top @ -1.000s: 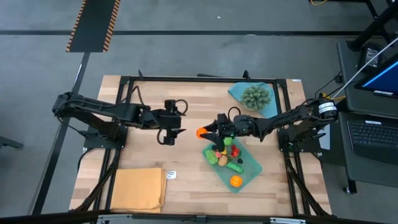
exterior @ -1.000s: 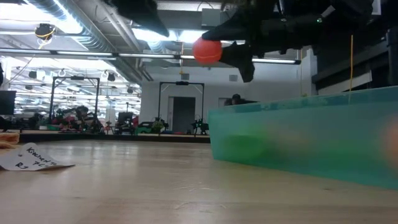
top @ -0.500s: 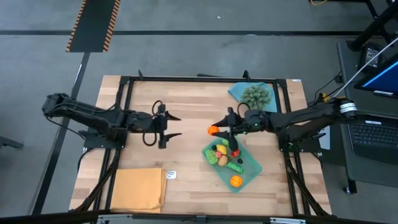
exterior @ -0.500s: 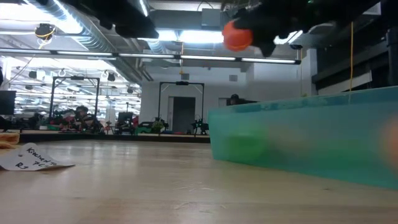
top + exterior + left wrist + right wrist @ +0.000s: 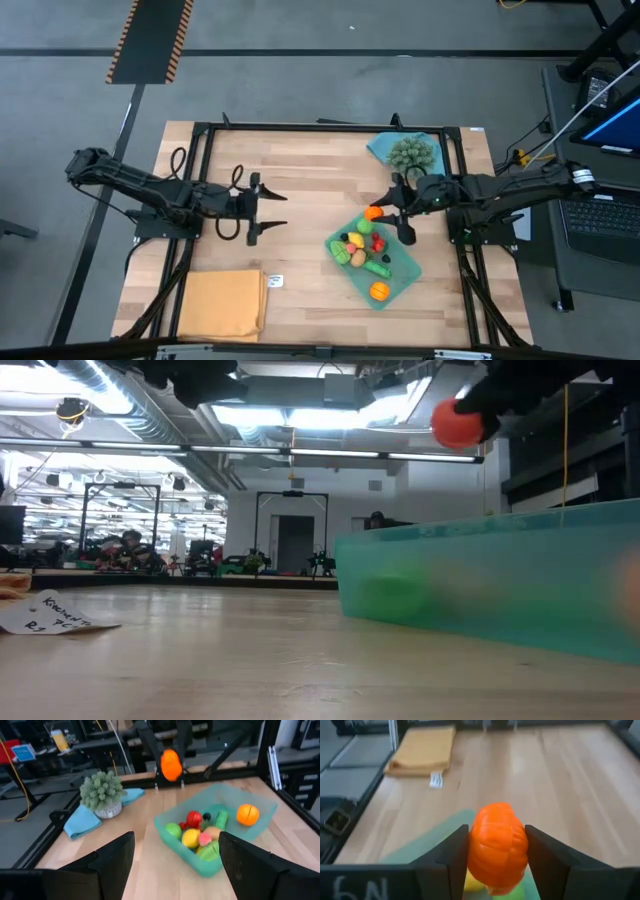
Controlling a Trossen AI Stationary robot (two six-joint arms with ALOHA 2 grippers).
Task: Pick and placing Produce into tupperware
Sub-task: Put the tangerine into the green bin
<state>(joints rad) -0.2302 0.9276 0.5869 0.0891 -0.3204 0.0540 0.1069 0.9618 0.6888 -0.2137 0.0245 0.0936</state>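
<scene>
The tupperware [image 5: 405, 283] is a teal container right of the table's middle, with several small produce pieces lying in it; it also shows in the left wrist view [image 5: 167, 831] and the low view [image 5: 500, 585]. My right gripper [image 5: 378, 213] is shut on an orange pumpkin-like produce piece [image 5: 373, 212], in the air over the tupperware's far end. My left gripper [image 5: 280, 207] is open and holds nothing, above the table left of the middle and pointing toward the tupperware. My right gripper pinches the orange piece by its two opposite sides [image 5: 476, 851] between its two fingers [image 5: 451, 856]. The fingers come from the table's right side, slanting a little downward. The piece [image 5: 458, 423] is lifted clear, well above the tupperware's rim.
A spiky grey-green potted plant sits on a blue cloth [image 5: 384, 150] at the far right. A folded orange-yellow cloth [image 5: 222, 303] lies at the near left, a paper tag [image 5: 275, 281] beside it. A black metal frame [image 5: 300, 127] borders the table.
My right gripper has drawn back toward the table's right edge and risen, carrying the orange piece from left of the tupperware to over its far end. My left gripper has pulled back slightly toward the left edge and turned somewhat, still open.
</scene>
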